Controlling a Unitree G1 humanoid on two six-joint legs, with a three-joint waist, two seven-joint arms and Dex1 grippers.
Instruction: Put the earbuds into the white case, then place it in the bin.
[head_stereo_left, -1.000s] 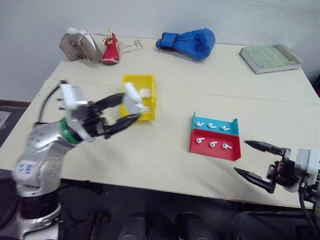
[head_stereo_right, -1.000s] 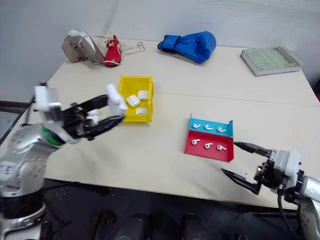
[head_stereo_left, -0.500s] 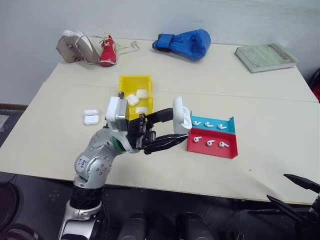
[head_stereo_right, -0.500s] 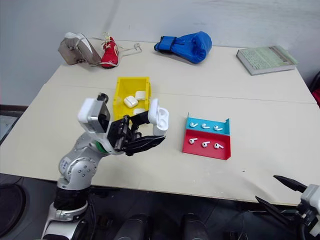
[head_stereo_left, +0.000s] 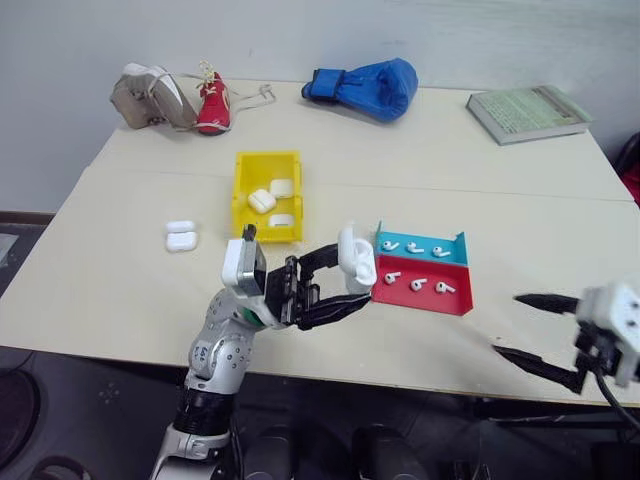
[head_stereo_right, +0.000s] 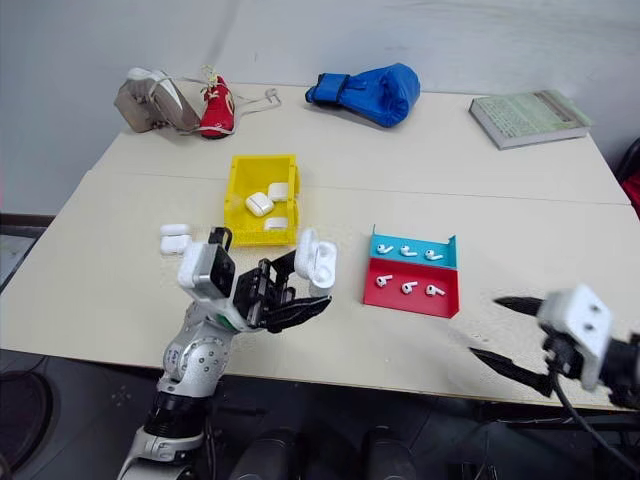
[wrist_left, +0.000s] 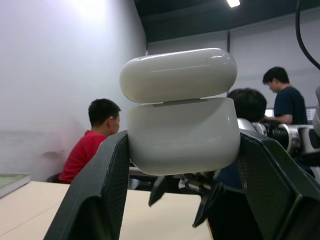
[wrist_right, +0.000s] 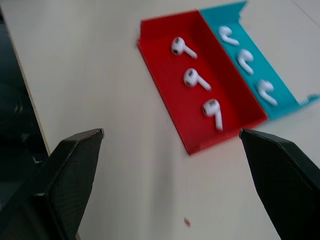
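Both black fingers of the left gripper (head_stereo_left: 350, 283) are squeezed tight on the white case (head_stereo_left: 357, 259), holding it up in the air over the front part of the table (head_stereo_left: 120, 290). The case stands nearly upright, and its lid (wrist_left: 178, 75) is wide open. The right gripper (head_stereo_left: 527, 330) has its two fingers spread wide apart with nothing between them, and it hangs at the front edge of the table, at about 4 o'clock from the tray. The red and blue tray (head_stereo_left: 421, 297) lies just beside the held case, at its 3 o'clock. Six earbuds (wrist_right: 211, 108) lie in the tray, three in the red part and three in the blue part. The bin (head_stereo_left: 243, 176) is yellow and sits at about 11 o'clock from the held case, farther back on the table. Three more white cases (head_stereo_left: 261, 200) lie inside it. One other small white case lies open on the table at about 8 o'clock from the bin. At the far edge of the table there is a blue boxing glove (head_stereo_left: 366, 86), a small red shoe (head_stereo_left: 212, 104), a grey shoe (head_stereo_left: 145, 94) next to it, and a book (head_stereo_left: 526, 110) in the far right corner. In the left wrist view, people (wrist_left: 91, 140) show behind the case.
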